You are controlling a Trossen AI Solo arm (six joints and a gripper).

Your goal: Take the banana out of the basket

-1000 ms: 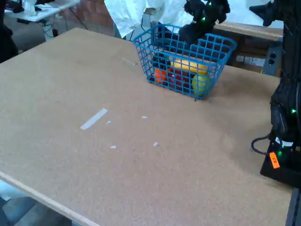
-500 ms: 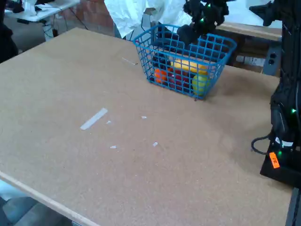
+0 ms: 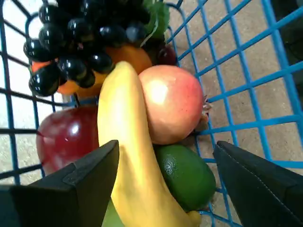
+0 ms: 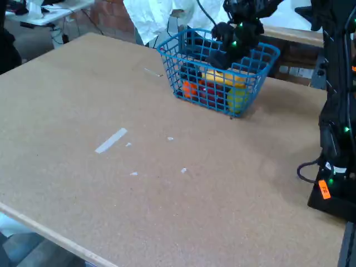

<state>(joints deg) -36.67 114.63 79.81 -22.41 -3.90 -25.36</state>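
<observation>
- The banana [image 3: 130, 156] is seen in the wrist view as a smooth, bright-yellow, gently curved fruit, running from a rounded tip near the picture's middle top down to the lower edge, where its end is tinged brownish.
- It is laid on top of the other fruit inside the basket [image 3: 246, 90], a blue wire grid whose bars are seen on both sides of the wrist view.
- In the wrist view it is pressed against a pink-red pomegranate [image 3: 173, 101] on its right, with a green lime [image 3: 187, 175] under its lower right side and a red apple [image 3: 66, 135] on its left.
- An orange [image 3: 130, 56] and a bunch of black grapes [image 3: 71, 52] are found just beyond its upper tip.
- The fingers [image 3: 80, 189] are held wide apart, one on each side of the banana's lower half; the left one is seen just beside or against the banana, though contact cannot be told, and the right one is well clear of it, over the basket's wire wall.
- Nothing is gripped between them.
- In the fixed view the banana [image 4: 225, 77] is seen as a yellow strip through the basket's [image 4: 183, 89] near wall, with the gripper [image 4: 225, 55] lowered into the basket's open top.
- The basket is stood on the far part of the bench [image 4: 139, 183], a brown fibreboard surface.
- A strip of pale tape [image 4: 110, 140] and a few small pale scraps are scattered on the bench, well apart from the basket.
</observation>
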